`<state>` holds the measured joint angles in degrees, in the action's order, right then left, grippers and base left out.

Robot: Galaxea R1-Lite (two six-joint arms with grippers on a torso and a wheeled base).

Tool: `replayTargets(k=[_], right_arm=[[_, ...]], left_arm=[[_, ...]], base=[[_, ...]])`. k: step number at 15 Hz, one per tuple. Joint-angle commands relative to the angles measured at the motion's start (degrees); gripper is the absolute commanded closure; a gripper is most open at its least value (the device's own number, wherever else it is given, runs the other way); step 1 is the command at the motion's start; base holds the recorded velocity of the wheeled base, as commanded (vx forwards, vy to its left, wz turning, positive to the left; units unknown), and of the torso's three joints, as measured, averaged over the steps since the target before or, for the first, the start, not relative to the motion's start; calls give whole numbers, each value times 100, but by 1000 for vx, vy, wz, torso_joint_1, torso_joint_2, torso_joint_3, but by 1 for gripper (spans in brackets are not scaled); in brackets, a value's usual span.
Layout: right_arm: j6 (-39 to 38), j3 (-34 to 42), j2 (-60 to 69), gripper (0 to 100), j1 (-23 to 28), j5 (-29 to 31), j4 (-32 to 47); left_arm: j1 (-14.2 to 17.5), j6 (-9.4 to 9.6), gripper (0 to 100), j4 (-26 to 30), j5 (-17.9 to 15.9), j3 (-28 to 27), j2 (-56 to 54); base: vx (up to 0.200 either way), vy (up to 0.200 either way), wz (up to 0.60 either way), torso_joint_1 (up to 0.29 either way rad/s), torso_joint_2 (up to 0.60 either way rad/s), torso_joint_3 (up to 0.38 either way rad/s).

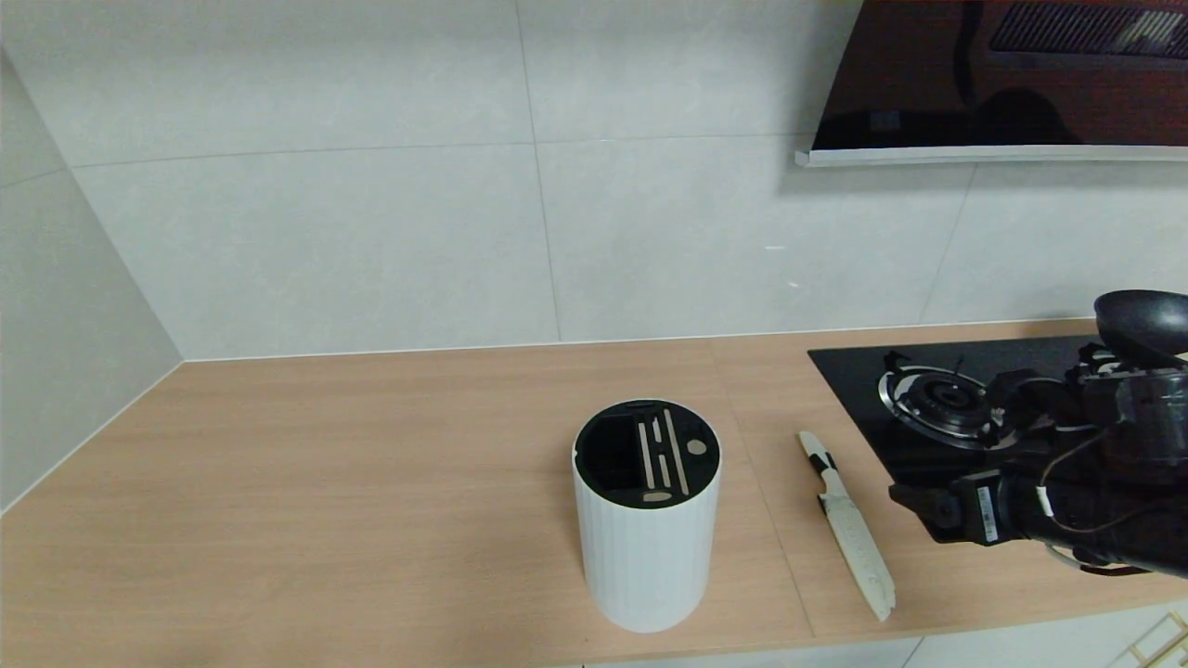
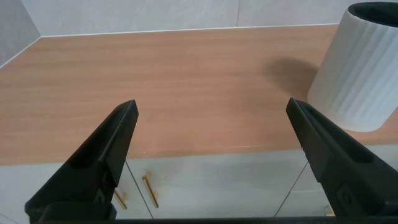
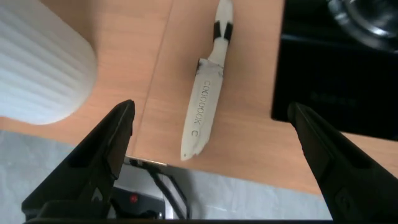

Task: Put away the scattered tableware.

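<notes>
A cream-white kitchen knife with a black-banded handle lies flat on the light wooden worktop, between a white ribbed cylindrical holder and a black glass gas hob. Its handle points toward the grey tiled wall at the back, and its blade tip rests close to the worktop's front edge. The right gripper is held by that front edge, just on the hob side of the knife, with its two dark fingers spread wide and clasping nothing. Seen from the right wrist, the knife lies in the gap between the two fingers, about midway, and touches neither. The blade runs along the line of the fingers rather than across them. The holder stands upright near the front of the worktop, and its black top is cut with one large opening and several narrow slots. On the holder's far side from the knife, the left gripper hangs off the worktop's front edge. Its fingers are likewise parted, with only bare wood between them, and the holder stands apart beyond one fingertip. Brass cabinet handles show beneath the worktop's edge, and a dark range hood hangs on the wall above the hob
</notes>
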<state>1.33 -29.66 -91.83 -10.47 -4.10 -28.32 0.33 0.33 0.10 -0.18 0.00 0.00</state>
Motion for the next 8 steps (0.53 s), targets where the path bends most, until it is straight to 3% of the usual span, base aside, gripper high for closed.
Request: replayTargets(k=[1, 8], right_arm=[[17, -101, -924, 0, -87, 14, -350], [-19, -128, -2603, 0, -368, 269, -1809]], left_arm=[[2, 2, 0, -1, 1, -9, 0], [2, -7, 0, -1, 1, 0, 0]], base=[[0, 0, 0, 0, 0, 0], [0, 0, 0, 0, 0, 0]])
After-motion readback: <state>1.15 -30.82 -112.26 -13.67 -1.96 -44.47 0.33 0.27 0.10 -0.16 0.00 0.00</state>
